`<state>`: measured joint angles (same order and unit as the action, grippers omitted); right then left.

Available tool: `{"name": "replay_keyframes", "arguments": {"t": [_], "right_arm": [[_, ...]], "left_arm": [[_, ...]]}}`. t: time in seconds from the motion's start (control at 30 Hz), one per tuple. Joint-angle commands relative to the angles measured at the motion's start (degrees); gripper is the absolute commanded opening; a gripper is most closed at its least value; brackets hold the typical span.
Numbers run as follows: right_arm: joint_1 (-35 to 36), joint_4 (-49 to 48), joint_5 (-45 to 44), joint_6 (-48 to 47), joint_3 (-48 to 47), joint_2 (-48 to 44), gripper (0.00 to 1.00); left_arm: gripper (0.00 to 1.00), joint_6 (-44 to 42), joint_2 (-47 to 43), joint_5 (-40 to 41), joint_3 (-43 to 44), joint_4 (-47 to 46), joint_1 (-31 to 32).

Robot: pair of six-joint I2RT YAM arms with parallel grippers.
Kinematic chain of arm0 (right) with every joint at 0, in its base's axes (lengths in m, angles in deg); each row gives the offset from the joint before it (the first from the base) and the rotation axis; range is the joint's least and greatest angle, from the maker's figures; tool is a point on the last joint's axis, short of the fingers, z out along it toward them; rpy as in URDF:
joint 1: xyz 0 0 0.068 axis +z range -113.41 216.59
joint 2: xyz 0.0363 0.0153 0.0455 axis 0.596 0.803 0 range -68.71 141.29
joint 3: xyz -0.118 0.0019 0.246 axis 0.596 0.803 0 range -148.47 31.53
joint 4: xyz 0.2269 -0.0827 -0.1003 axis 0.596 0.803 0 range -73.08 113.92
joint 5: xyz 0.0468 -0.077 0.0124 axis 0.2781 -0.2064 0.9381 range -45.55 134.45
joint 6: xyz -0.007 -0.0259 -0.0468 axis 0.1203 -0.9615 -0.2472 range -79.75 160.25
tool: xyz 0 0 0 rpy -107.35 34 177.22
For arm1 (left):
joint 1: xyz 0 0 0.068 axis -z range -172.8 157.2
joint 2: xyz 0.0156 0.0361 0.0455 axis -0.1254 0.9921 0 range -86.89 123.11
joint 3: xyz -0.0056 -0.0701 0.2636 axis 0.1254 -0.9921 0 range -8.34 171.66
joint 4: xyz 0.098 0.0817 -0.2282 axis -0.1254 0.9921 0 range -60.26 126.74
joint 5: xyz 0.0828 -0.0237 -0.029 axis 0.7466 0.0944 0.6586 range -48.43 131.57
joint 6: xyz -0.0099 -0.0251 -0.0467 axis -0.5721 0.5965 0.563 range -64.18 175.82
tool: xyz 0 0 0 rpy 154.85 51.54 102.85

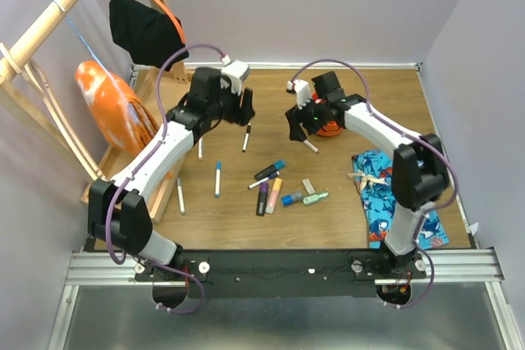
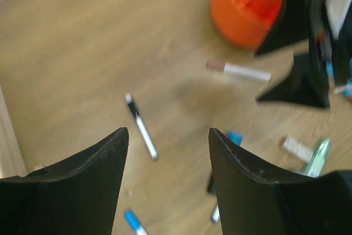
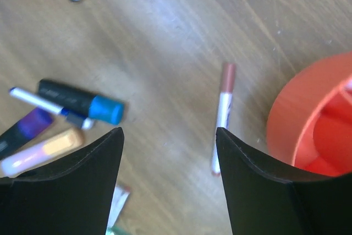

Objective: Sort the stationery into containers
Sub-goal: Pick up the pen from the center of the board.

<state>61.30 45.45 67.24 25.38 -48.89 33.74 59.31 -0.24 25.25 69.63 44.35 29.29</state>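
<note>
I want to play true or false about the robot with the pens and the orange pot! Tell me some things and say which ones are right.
1. A white pen with a reddish-brown cap lies on the table beside the orange pot. True.
2. The orange pot is tipped over on its side. False: it stands upright, mouth up.
3. The left gripper and the right gripper are both open and hold nothing. True.
4. Every pen is already in the pot. False: several lie on the table, such as the blue-capped pen.
5. The black marker has a red cap. False: its cap is blue.
</note>
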Motion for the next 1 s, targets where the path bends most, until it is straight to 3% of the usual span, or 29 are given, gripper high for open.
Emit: {"name": "replay_keyframes", "arguments": {"t": [0.0, 0.2, 0.57, 0.97], "right_arm": [[2.2, 0.6, -8.5, -0.5, -7.9, 7.9, 0.75], [2.4, 3.8, -12.2, -2.3, -14.2, 15.3, 0.7], [2.9, 3.5, -14.4, -3.3, -11.4, 18.0, 0.62], [2.9, 5.5, -13.1, -3.6, -16.3, 24.5, 0.49]], "left_arm": [[0.69, 0.6, -4.3, 3.6, -9.8, 7.4, -0.5], [0.69, -0.7, -5.6, 3.6, -11.4, 6.6, -0.5], [0.69, 0.3, -6.1, 3.0, -12.5, 5.9, -0.6], [0.7, 1.3, -4.9, 2.1, -12.2, 4.8, -0.6]]}}
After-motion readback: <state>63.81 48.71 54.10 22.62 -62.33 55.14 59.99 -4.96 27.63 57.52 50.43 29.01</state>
